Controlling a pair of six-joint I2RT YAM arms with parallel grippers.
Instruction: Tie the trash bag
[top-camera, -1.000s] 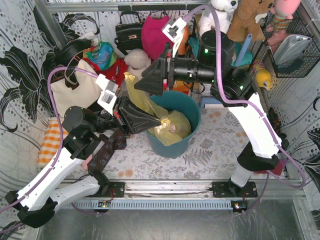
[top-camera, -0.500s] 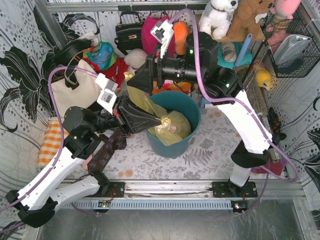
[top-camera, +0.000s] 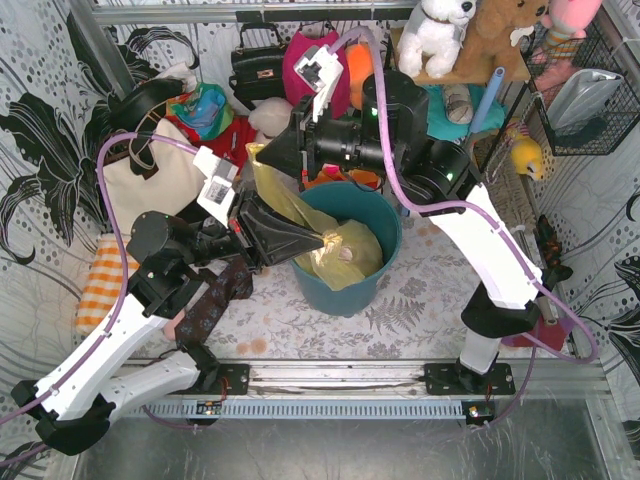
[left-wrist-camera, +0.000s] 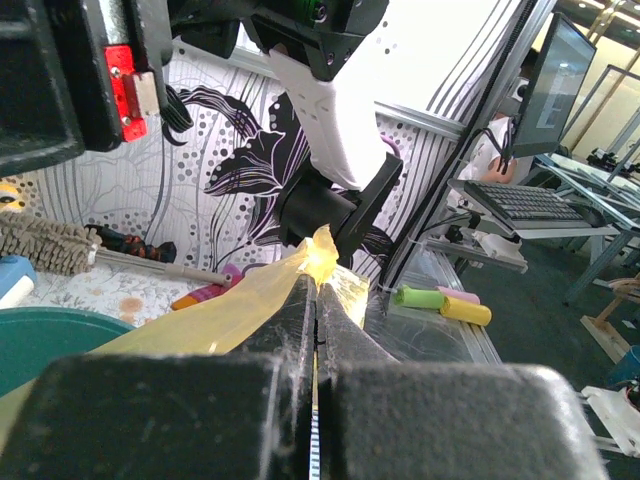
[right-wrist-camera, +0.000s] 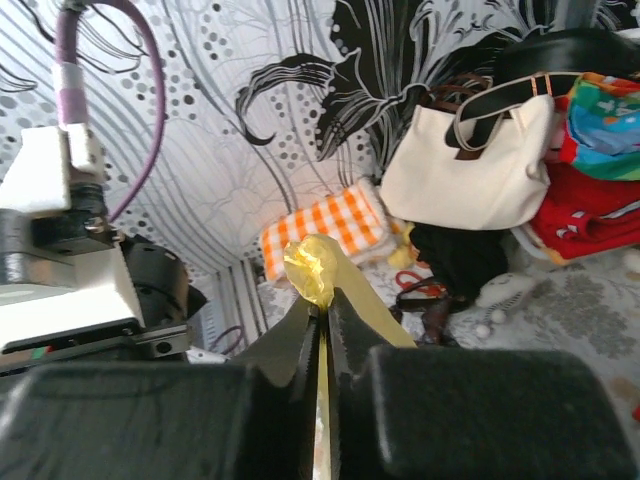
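Observation:
The trash bag (top-camera: 345, 255), thin yellow-green plastic with crumpled white paper showing through, sits in the round teal bin (top-camera: 388, 222). My left gripper (top-camera: 322, 241) is shut on one pulled-out corner of the bag at the bin's near-left rim; in the left wrist view the yellow film (left-wrist-camera: 225, 308) runs pinched between the jaws (left-wrist-camera: 318, 282). My right gripper (top-camera: 256, 153) is up and to the left of the bin, shut on a second long flap of the bag (top-camera: 280, 195). In the right wrist view a yellow tuft (right-wrist-camera: 314, 262) sticks out past its closed tips (right-wrist-camera: 320, 308).
A cream tote bag (top-camera: 150, 178) and an orange checked cloth (top-camera: 100, 285) lie at the left. Handbags (top-camera: 258, 65), colourful cloths and plush toys (top-camera: 440, 25) crowd the back. A wire basket (top-camera: 590, 95) hangs at the right. Patterned walls close in both sides.
My right gripper has moved left and back along the yellow flap and closed on its end. The left gripper has kept its grip and place.

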